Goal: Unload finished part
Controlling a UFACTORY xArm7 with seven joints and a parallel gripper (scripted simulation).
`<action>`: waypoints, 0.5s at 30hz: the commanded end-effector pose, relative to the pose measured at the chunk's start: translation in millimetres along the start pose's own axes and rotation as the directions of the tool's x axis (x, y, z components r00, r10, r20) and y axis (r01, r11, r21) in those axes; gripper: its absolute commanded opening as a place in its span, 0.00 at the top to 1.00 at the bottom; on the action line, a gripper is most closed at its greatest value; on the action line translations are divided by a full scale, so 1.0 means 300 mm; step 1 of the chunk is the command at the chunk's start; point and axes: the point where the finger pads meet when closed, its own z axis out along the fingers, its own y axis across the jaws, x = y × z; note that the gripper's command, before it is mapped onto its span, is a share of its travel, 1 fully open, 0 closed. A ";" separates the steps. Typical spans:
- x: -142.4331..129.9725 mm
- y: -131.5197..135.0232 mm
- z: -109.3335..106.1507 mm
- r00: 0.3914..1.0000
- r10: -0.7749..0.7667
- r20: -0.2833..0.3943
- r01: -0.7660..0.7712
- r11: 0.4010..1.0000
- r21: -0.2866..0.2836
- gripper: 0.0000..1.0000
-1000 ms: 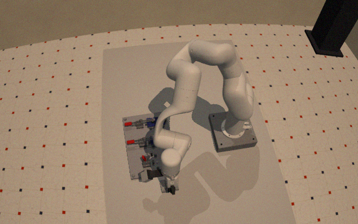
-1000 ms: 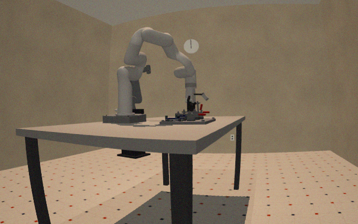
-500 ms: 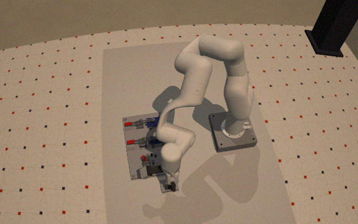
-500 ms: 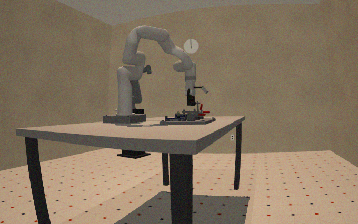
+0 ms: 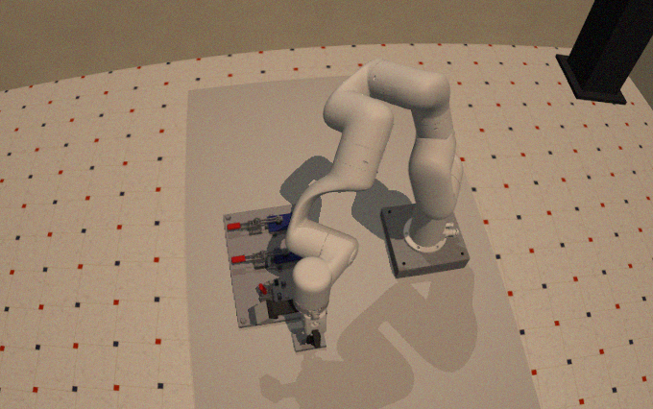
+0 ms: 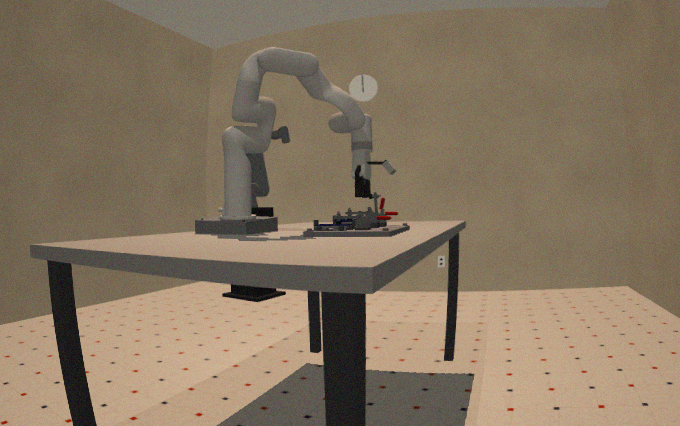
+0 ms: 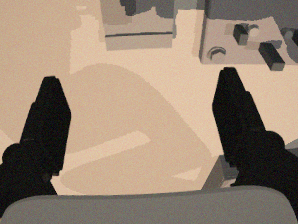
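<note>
The grey finished part (image 5: 299, 342) (image 7: 136, 10) lies flat on the table just off the front corner of the fixture plate (image 5: 240, 294) (image 7: 226, 3) (image 6: 396, 229). My gripper (image 5: 314, 338) (image 6: 362, 191) (image 7: 140, 90) is open and empty. It hangs above the table, a little clear of the part. Two blue blanks (image 5: 278, 222) (image 5: 288, 257) sit in the two rear nests, each under a clamp with its red handle (image 5: 234, 226) (image 5: 236, 259) lying flat. The third clamp's red handle (image 5: 262, 288) (image 6: 382, 203) stands raised over the front nest.
The arm's grey base block (image 5: 423, 250) (image 6: 235, 225) stands to the right of the fixture. The arm's forearm and wrist hang over the rear nests and hide part of the blanks. A dark post (image 5: 607, 48) stands on the floor at the far right.
</note>
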 end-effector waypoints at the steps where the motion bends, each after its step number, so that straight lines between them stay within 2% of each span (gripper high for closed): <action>1: 0.004 -0.003 -0.005 1.000 0.000 -0.003 0.000 1.000 0.002 0.05; 15: 0.004 -0.003 -0.042 1.000 0.000 -0.003 0.000 1.000 0.002 0.05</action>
